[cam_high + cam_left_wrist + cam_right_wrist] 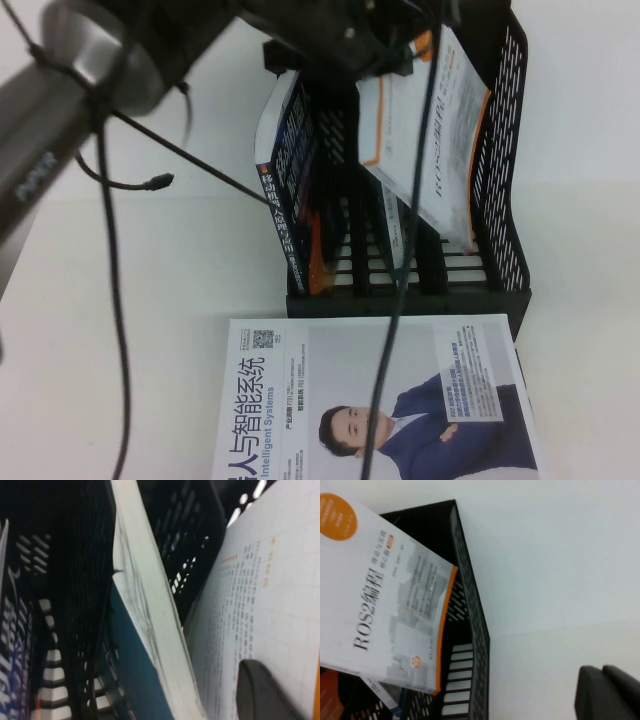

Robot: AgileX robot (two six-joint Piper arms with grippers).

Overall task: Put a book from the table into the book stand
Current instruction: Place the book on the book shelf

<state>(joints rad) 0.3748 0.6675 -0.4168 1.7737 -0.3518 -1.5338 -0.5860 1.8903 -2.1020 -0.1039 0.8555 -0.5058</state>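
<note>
ROS2 book [440, 140] hangs tilted over the right slot of the black book stand [505, 170], with its lower corner down inside the slot and its upper part still above the rack. The white table [150, 260] carries the stand. In front of the stand lies a large white book with a man in a dark suit [380, 400], flat on the table. In the left slot a dark blue book [290, 170] leans upright.

The left gripper [405, 55] is above the stand and is closed on the top edge of the ROS2 book. The left wrist view shows one dark finger [265, 692] pressed on a printed cover, and another book's page edge [145, 610] beside it.

The right gripper [610, 692] appears only in the right wrist view, above bare table well apart from the stand; its fingers lie together, holding nothing.
</note>
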